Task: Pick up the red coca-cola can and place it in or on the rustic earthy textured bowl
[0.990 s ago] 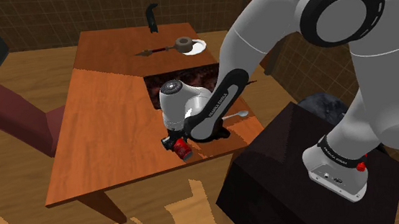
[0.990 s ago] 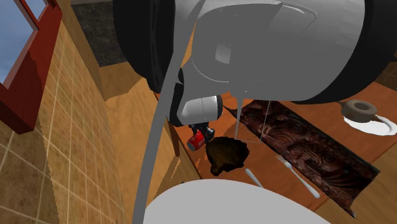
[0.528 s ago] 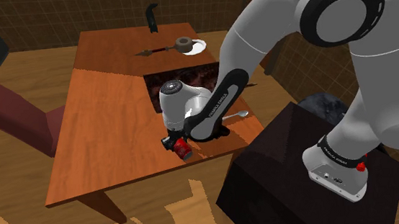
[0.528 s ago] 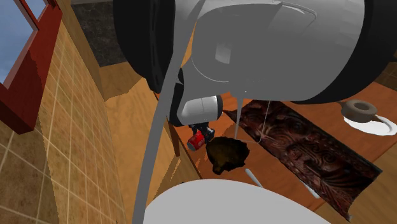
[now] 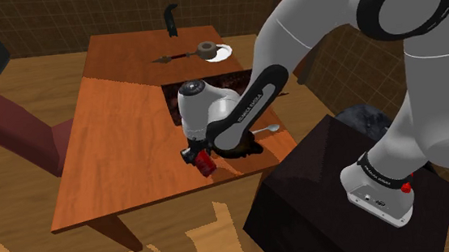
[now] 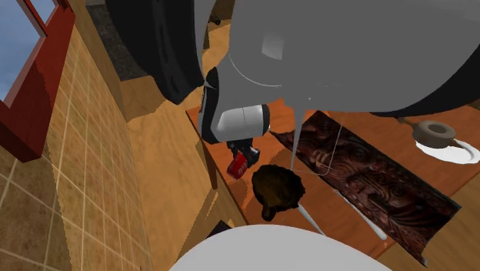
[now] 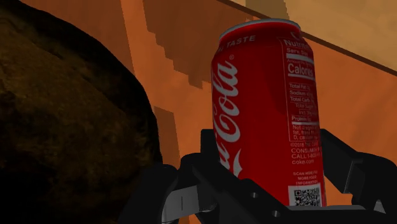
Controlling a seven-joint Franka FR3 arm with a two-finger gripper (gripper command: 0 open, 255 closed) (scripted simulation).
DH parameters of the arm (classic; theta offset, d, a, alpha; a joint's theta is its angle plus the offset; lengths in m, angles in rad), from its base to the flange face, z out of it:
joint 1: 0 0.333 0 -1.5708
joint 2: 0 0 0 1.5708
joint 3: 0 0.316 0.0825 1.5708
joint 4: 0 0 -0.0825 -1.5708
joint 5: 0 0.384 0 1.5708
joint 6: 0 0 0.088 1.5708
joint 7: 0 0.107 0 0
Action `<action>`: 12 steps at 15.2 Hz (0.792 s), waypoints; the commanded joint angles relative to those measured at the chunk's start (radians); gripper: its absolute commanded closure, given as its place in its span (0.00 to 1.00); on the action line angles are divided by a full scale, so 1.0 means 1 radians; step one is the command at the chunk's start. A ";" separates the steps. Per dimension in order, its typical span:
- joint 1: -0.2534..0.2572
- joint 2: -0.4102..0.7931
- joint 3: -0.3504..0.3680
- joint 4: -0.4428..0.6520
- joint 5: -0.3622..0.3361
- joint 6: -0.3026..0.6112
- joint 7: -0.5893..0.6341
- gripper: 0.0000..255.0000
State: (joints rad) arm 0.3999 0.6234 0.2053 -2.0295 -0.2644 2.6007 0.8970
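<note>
My fingers (image 7: 347, 164) are clenched on the red can (image 7: 270, 108), mid-frame in the wrist view. Looks like the carry step. Next: shift over the dark bowl (image 7: 63, 127) just beside it, lower, release.
</note>
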 commanded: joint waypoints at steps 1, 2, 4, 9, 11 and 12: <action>-0.007 -0.022 0.007 -0.004 0.007 -0.017 -0.007 1.00; -0.010 -0.034 0.011 -0.008 0.011 -0.026 -0.010 1.00; -0.015 -0.057 0.018 -0.013 0.019 -0.044 -0.016 1.00; -0.028 -0.115 0.036 -0.024 0.040 -0.090 -0.030 1.00; -0.033 -0.137 0.042 -0.027 0.048 -0.109 -0.036 1.00; -0.036 -0.148 0.046 -0.028 0.053 -0.119 -0.039 1.00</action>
State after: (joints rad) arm 0.3651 0.4860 0.2470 -2.0587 -0.2160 2.4938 0.8593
